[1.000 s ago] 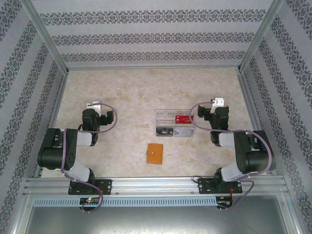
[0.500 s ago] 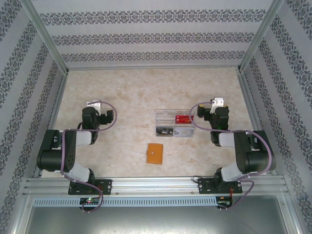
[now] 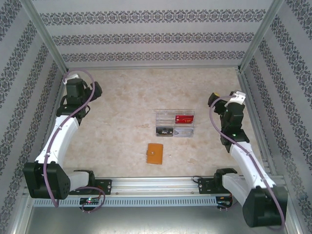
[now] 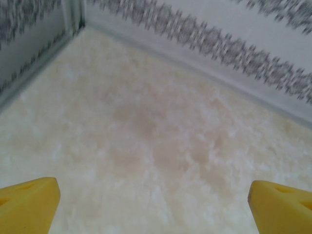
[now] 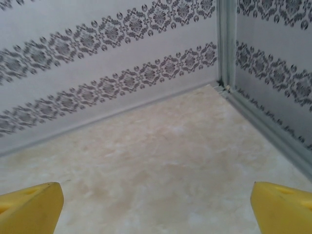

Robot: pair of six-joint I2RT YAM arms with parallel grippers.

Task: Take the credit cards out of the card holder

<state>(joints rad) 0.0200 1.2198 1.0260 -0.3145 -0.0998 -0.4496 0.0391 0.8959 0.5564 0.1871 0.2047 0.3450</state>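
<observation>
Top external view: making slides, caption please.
Closed card holder lies near clear tray; left hand and right hand hover apart, open.

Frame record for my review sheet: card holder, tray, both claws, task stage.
card holder: orange, closed, flat on table, nearer the arms than the tray, apart from it
tray: clear, holds red card and black card
left claw: open, empty, over bare table, far left
right claw: open, empty, over bare table, far right
stage: holder not yet opened

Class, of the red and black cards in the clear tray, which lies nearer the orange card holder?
The black card, just beyond the card holder; the red card sits farther back and to the right.
</observation>
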